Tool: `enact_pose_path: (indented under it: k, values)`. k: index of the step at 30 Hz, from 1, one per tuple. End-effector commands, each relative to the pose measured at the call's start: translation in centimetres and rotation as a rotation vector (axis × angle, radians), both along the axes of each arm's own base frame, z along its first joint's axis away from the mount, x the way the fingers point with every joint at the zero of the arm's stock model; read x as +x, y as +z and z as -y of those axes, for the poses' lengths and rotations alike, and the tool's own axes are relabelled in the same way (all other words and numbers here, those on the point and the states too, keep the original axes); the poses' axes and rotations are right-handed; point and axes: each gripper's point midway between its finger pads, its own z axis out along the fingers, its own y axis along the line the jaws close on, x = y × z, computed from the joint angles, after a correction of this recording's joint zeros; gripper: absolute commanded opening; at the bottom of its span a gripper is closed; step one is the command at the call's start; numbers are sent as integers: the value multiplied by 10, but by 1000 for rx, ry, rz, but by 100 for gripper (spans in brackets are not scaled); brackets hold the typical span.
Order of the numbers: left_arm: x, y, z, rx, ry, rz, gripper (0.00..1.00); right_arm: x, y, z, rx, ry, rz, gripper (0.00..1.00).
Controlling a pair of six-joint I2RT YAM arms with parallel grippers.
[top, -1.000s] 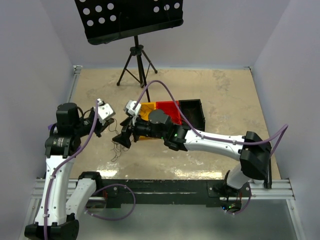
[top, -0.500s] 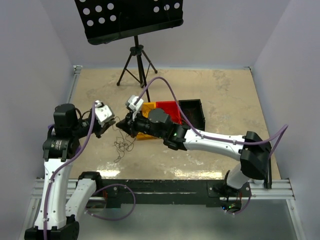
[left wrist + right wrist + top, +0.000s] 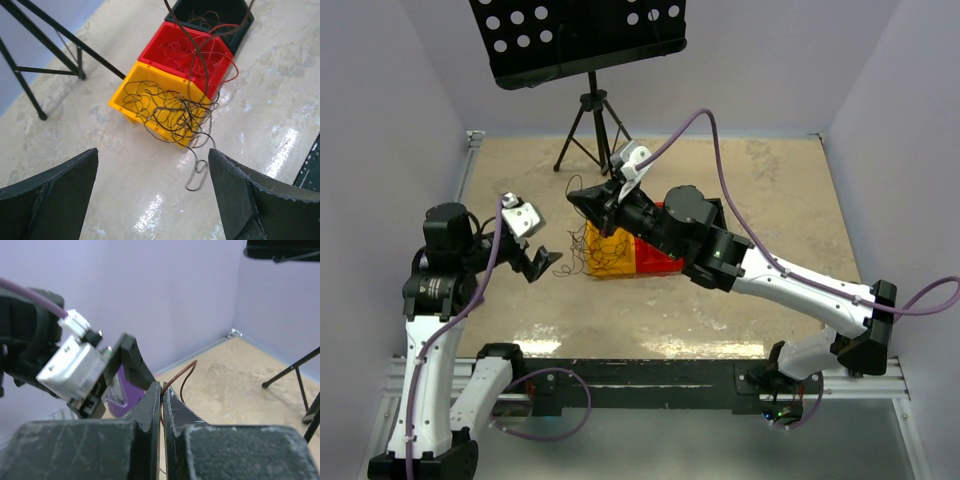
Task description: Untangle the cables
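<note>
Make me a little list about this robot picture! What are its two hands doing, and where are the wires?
left gripper: jaws open, holding nothing
right gripper: jaws shut on one dark cable, held high
dark cables: tangled, hanging in the air from the right gripper
red cables: in the red bin
black bin: a few wires inside

Thin dark cables [image 3: 172, 107] form a loose, curly tangle hanging in the air from the right claw, with a loop dangling at its lower end. One strand rises, pinched in the right claw [image 3: 161, 388]. Bright red cables [image 3: 180, 50] lie curled in the red bin [image 3: 150, 50].
</note>
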Motion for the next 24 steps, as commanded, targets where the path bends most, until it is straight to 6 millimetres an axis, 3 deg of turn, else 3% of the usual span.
enact_pose_path:
  k: [1,9,19,22,24]
  values:
    - [-4,-18,15,-58,-102,-50,96,1,38,17,21,-36,56,0]
    - [-1,-44,30,-145,-182,-182,100,-4,66,22,62,-25,77,0]
    - [-4,-38,48,-266,-305,-206,100,-10,82,24,113,-1,72,0]
    - [0,-42,46,-238,-300,-182,85,-11,88,26,123,1,77,0]
    - [0,-52,42,-198,-291,-176,69,-12,92,29,129,-1,81,0]
